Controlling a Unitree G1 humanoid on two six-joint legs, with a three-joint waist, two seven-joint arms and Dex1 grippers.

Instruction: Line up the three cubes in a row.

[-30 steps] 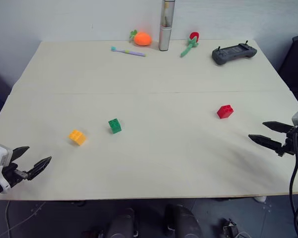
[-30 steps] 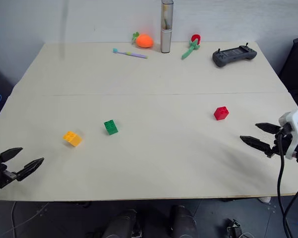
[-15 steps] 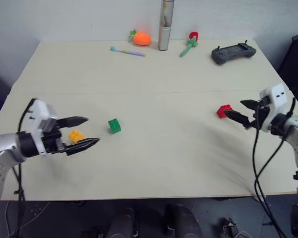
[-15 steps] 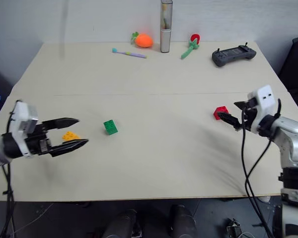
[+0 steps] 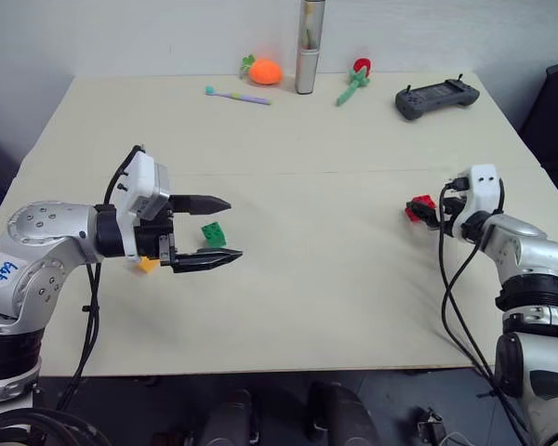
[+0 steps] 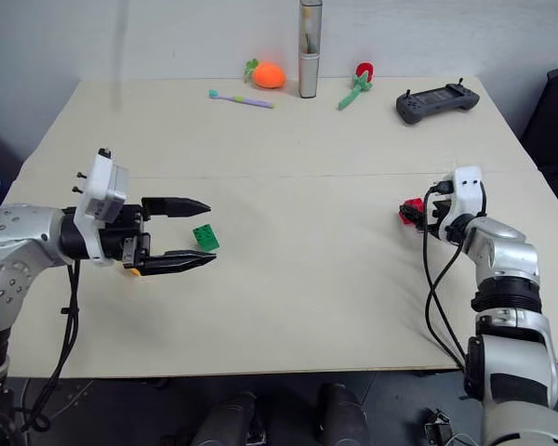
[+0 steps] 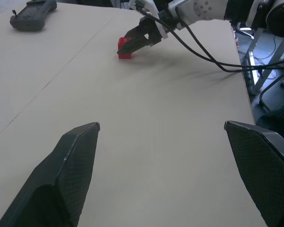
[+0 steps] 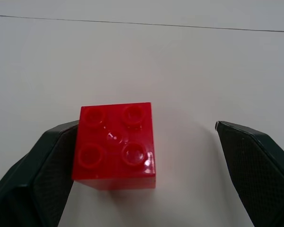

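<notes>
The red cube [image 8: 114, 145] is sitting on the tabletop [image 5: 335, 279] between the spread fingers of the right pincer [image 8: 142, 156], close against one finger and not yet clamped. The green cube [image 5: 215, 234] is lying on the tabletop, not between the open fingers of the left pincer [image 5: 225, 228], and the yellow-orange cube [image 5: 148, 265] is peeking out just behind that pincer. No row is forming yet: red is lying well apart from the other two, so all the lining up is remaining.
</notes>
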